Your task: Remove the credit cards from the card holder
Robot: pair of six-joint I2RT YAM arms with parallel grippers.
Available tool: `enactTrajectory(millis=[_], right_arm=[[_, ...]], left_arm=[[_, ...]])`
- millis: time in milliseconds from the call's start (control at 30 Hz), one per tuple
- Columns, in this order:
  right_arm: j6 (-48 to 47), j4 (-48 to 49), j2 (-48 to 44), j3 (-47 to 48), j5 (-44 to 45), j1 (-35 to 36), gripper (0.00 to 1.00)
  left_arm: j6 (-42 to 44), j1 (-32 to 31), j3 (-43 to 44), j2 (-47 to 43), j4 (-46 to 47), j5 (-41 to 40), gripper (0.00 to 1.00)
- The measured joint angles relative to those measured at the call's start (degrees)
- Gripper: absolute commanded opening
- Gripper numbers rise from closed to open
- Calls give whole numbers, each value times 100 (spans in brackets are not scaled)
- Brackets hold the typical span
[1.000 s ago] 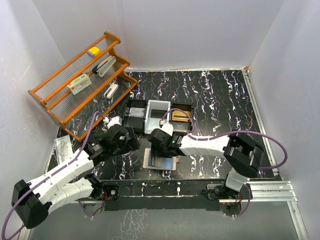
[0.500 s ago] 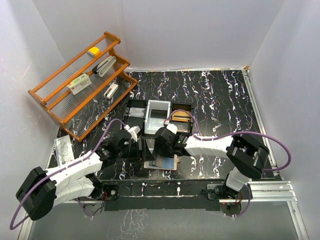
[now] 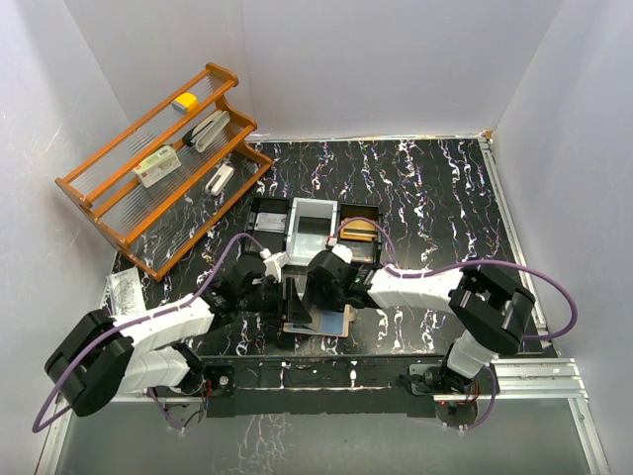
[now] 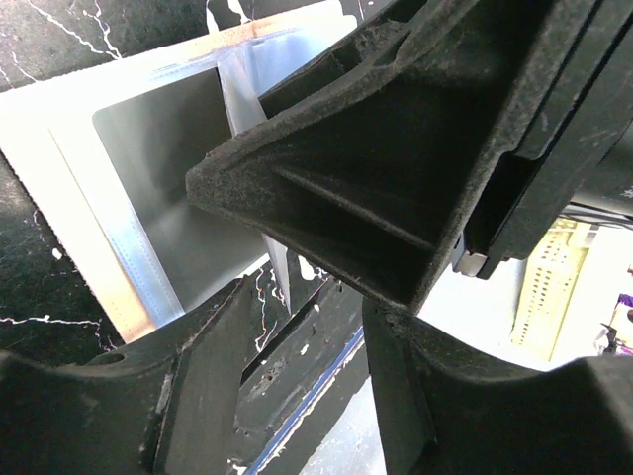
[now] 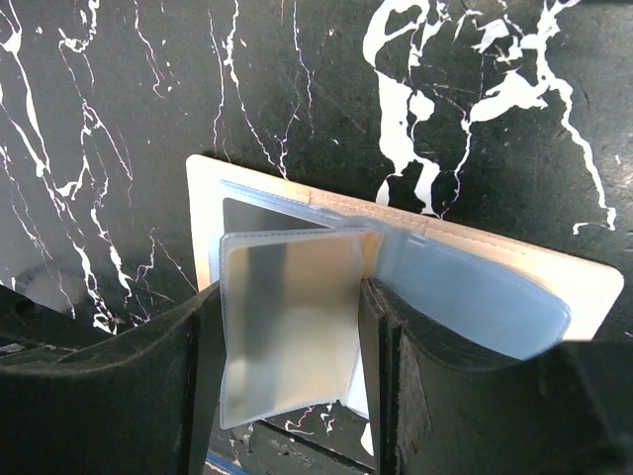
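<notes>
Marbled tabletop [image 3: 445, 198] bears open card holder [image 5: 514, 255]; right jaws clamp clear sleeve [image 5: 287, 317]; left jaws parted.

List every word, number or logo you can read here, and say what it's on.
None is legible.
Small white box on the orange wooden rack: printed label, too small to read.
Clear plastic bag at far left: dark print, too small.
Silvery-grey sleeved card of the beige leather card holder: no print shows.
</notes>
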Motion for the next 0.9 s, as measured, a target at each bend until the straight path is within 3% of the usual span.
enactTrajectory(millis=[233,333,400,667,900], right_arm=[[2,42,-26,-26,-39,-37,50],[0,63,-26,-28,-68,-44,51],[0,68,-35,-28,-105,-46,53],[-26,-107,-315,-28,-74,-162,79],[7,-457,-868,-28,234,-232,82]], left_arm=[[-2,0,-20,291,262,83,27],[-9,0,-17,573,369,83,24],[-11,0,-15,728,413,81,26],[9,4,70,844,413,85,35],[-7,4,219,1158,584,214,41]])
